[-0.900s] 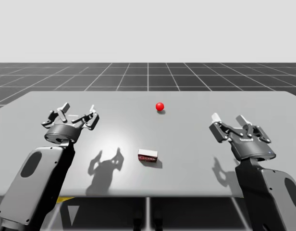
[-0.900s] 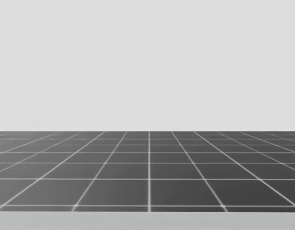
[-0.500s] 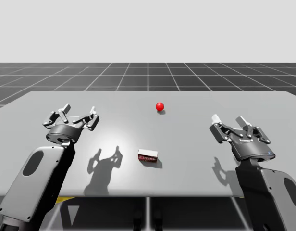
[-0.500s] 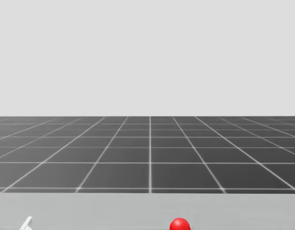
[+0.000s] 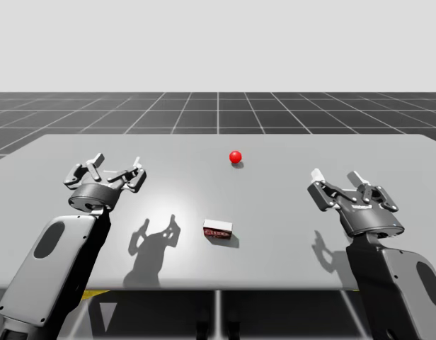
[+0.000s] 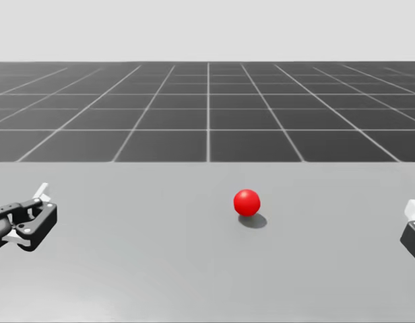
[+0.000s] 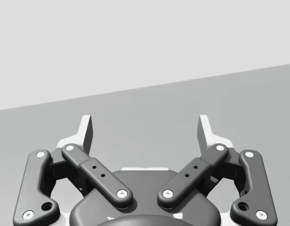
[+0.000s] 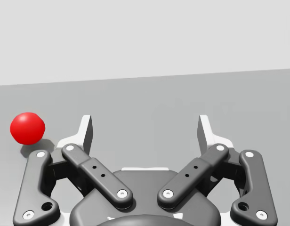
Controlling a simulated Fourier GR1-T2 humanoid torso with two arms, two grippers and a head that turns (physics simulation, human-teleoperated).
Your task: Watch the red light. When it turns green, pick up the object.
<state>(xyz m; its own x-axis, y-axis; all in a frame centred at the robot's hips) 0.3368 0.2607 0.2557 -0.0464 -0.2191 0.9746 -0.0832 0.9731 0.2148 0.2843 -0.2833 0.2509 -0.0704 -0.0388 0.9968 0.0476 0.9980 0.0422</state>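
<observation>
Signal: light (image 5: 236, 156), red, far mid-table; watch it, no reach until green.
Object: box (image 5: 218, 229), lying flat, front-centre, between the arms.
left gripper (image 5: 117, 164), right gripper (image 5: 337, 177): fingers apart, empty, apparently equally near the box.

The counter (image 5: 289, 212) spans the high view, and the floor (image 5: 218, 110) runs off behind its far edge. The light (image 5: 235, 156) sits on the counter, about midway across and toward the far side. The box (image 5: 217, 229) lies on the counter nearer to me, in front of the light and slightly left of it, well apart from it. My left pincer (image 5: 117, 163) hangs over the counter's left part and my right pincer (image 5: 336, 176) over its right part, with the light and box between them. In the right wrist view the light sits ahead of that pincer, out beyond its left finger.
</observation>
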